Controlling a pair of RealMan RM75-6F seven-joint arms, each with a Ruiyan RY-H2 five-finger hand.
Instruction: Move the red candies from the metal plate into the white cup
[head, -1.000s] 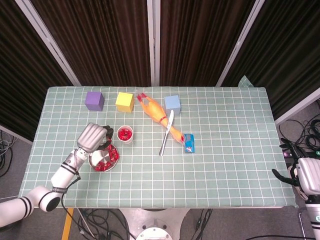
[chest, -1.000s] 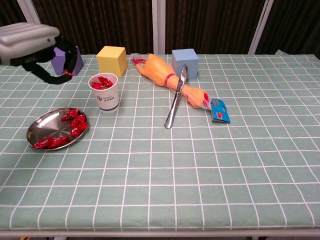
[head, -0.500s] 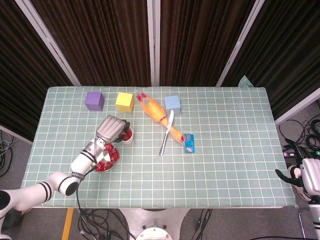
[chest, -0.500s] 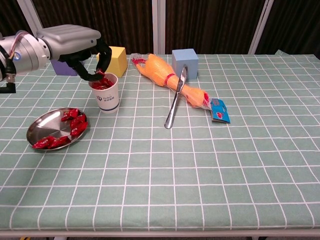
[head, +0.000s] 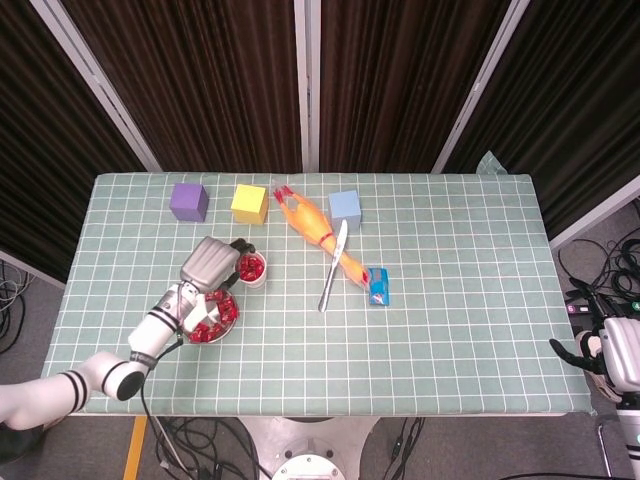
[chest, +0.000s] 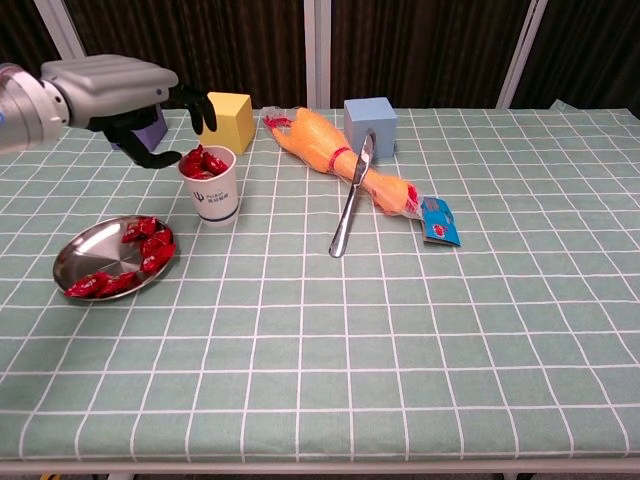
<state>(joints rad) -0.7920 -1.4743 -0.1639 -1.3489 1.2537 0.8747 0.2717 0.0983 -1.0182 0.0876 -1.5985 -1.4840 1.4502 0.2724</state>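
left hand (chest: 125, 95): hovers just left of the white cup, above the table, fingers curled downward and apart, nothing in them.
right hand (head: 612, 362): raised well above table height, beyond the table's right edge (head view only); whether it holds anything, cannot tell.
white cup (chest: 210, 186): upright, heaped with red candies (chest: 205, 163).
metal plate (chest: 85, 262): near the cup, front-left of it, more red candies lying in it.
knife (chest: 350, 199): leaning against the orange rubber chicken (chest: 330, 155).
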